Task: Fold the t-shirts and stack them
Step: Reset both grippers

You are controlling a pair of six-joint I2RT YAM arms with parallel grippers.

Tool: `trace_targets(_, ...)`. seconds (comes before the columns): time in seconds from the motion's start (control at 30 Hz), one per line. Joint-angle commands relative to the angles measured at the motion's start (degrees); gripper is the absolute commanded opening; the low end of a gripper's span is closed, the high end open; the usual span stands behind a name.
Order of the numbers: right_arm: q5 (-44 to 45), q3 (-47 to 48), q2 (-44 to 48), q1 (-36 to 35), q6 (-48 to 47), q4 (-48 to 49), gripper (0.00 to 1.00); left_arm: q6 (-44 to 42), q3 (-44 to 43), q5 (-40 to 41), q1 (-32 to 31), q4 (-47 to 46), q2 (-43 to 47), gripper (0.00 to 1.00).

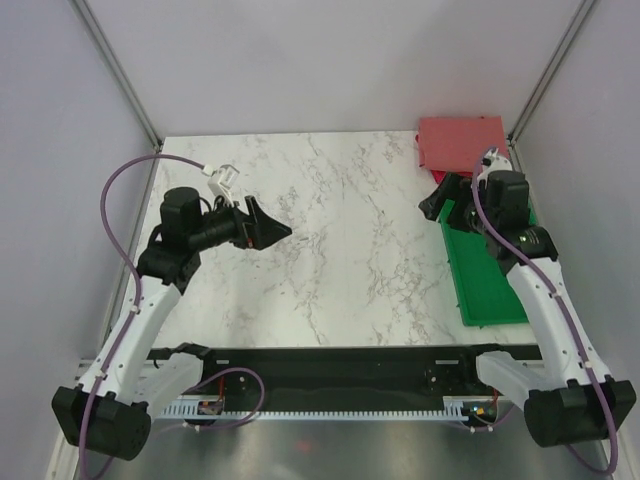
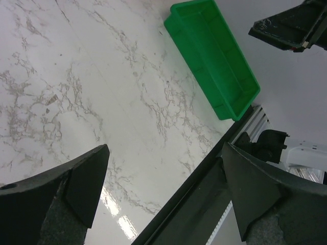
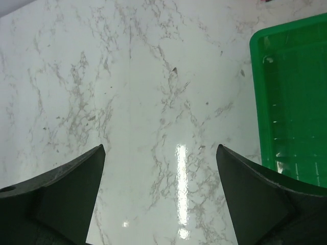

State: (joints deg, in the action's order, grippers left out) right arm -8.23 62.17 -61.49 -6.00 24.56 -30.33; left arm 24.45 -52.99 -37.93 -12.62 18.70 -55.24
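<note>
Folded rose-red cotton t-shirts [image 1: 460, 140] are lying at the far right corner of the white marble-patterned table [image 1: 330, 250].

The pile is sitting as a flat, nearly square block, slightly wider left to right, its edges running roughly with the table's. Its near edge is disappearing behind the right arm [image 1: 535, 280]. A darker strip at its near left corner may be another shirt, but the layers are too hard to count. The left end effector [image 2: 164, 150] is holding its fingers wide apart and empty above bare table. The right end effector [image 3: 160, 150] is doing likewise just beside the long green plastic tray [image 1: 485, 285], which is being cut off in the right wrist view.
</note>
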Motion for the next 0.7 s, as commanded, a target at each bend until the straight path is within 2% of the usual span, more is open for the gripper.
trace_targets(0.0, -4.2, -4.5, 8.7, 0.0, 4.4, 0.2, 0.98, 1.4, 3.8, -1.6, 0.1, -1.3, 5.8, 1.00)
trace_targets(0.23, -5.6, -9.5, 15.4, 0.0, 4.7, -2.3, 0.98, 3.4, 8.5, 1.2, 0.1, -1.1, 17.7, 1.00)
trace_targets(0.67, -4.2, -8.0, 17.4, 0.0, 3.0, -4.0, 0.98, 3.5, 7.5, 1.5, 0.1, 0.1, 17.3, 1.00)
